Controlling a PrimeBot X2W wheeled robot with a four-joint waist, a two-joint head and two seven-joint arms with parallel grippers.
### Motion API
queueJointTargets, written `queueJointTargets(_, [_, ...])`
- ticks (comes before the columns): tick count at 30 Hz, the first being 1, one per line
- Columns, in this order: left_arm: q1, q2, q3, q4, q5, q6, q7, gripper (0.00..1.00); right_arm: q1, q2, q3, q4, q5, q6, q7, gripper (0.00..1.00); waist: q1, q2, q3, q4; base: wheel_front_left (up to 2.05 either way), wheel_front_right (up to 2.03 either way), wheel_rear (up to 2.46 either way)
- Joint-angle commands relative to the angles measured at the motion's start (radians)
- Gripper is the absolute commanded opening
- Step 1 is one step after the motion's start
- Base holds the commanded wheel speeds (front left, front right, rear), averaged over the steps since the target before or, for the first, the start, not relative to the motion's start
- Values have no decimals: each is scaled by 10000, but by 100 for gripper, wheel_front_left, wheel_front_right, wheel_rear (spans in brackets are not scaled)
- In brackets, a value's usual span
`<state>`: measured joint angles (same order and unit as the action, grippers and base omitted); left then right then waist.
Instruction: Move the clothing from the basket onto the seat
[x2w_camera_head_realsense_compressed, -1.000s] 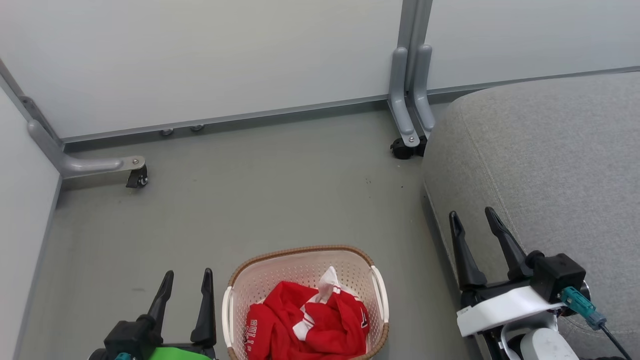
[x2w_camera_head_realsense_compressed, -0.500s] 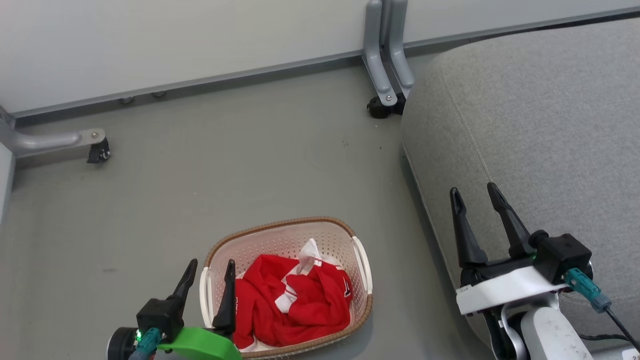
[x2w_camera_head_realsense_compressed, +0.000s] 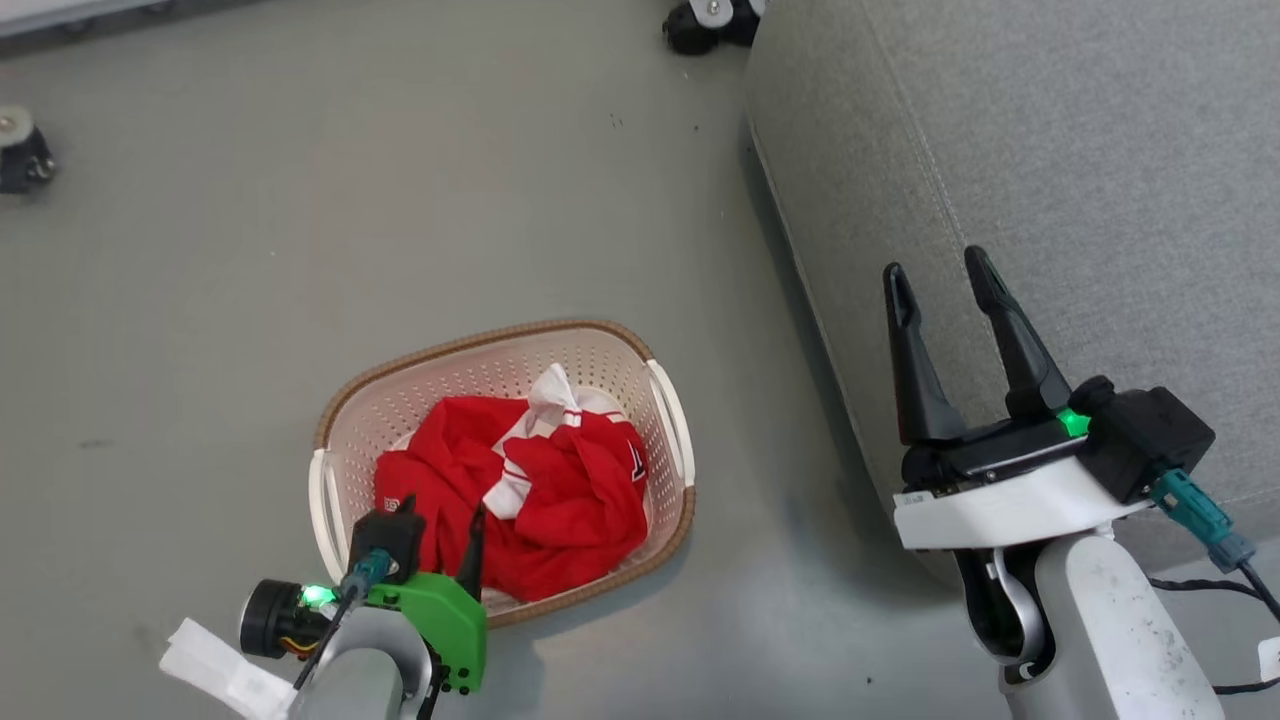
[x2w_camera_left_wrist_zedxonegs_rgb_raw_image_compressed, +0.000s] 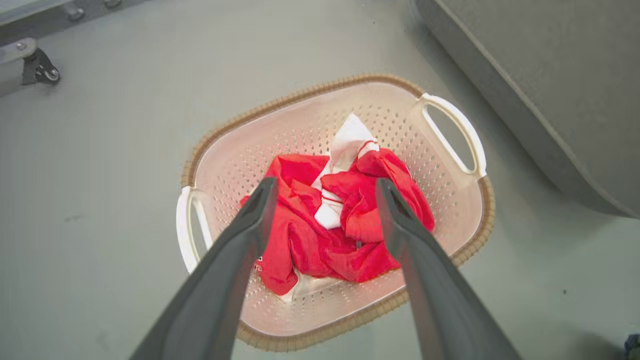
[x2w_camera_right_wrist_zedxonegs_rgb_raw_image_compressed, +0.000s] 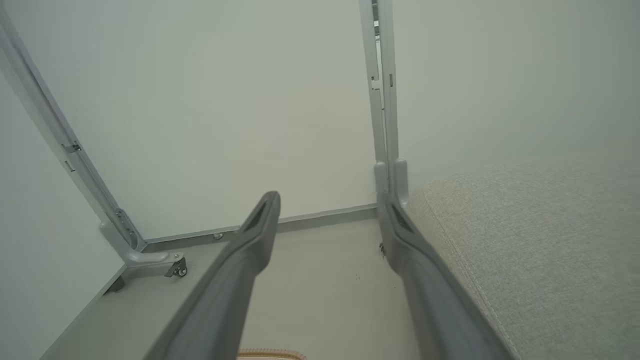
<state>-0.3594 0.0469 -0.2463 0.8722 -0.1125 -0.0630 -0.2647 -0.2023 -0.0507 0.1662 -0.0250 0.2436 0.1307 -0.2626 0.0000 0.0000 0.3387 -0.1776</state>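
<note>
Red clothing (x2w_camera_head_realsense_compressed: 560, 500) heaps in the basket (x2w_camera_head_realsense_compressed: 450, 385), lower centre; left gripper (x2w_camera_left_wrist_zedxonegs_rgb_raw_image_compressed: 324, 187) and right gripper (x2w_camera_head_realsense_compressed: 934, 262) hold their jaws apart.

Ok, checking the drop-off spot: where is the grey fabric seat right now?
Head view: the large grey woven-fabric seat lies upper right, to the right of the cream perforated plastic basket, the right tool showing against it.

The basket (x2w_camera_head_realsense_compressed: 450, 385) stands on the floor (x2w_camera_head_realsense_compressed: 300, 250), left of the seat (x2w_camera_head_realsense_compressed: 1050, 150) and apart from it. The clothing (x2w_camera_head_realsense_compressed: 540, 490) lies in the basket. The left gripper (x2w_camera_left_wrist_zedxonegs_rgb_raw_image_compressed: 325, 182) hangs above the basket's near left part. The right gripper (x2w_camera_head_realsense_compressed: 934, 262) is over the seat's near left edge.
</note>
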Motion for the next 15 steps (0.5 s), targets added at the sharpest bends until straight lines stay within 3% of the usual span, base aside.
queueJointTargets(1, [-650, 132, -52, 516, 120, -68, 18, 100, -252, 3, 22, -136, 89, 1, -35, 100, 0, 0, 1636, -695, 0, 0, 0])
queueJointTargets(8, [-2896, 462, -334, 3079, 446, 158, 719, 100, -728, 5, 267, -573, 464, 1, -35, 100, 0, 0, 3264, -899, 0, 0, 0])
queueJointTargets(15, [-4135, 774, -701, 3918, 743, 137, 2029, 100, -1080, 6, 533, -747, 831, 1, -35, 100, 0, 0, 4277, -1050, 0, 0, 0])
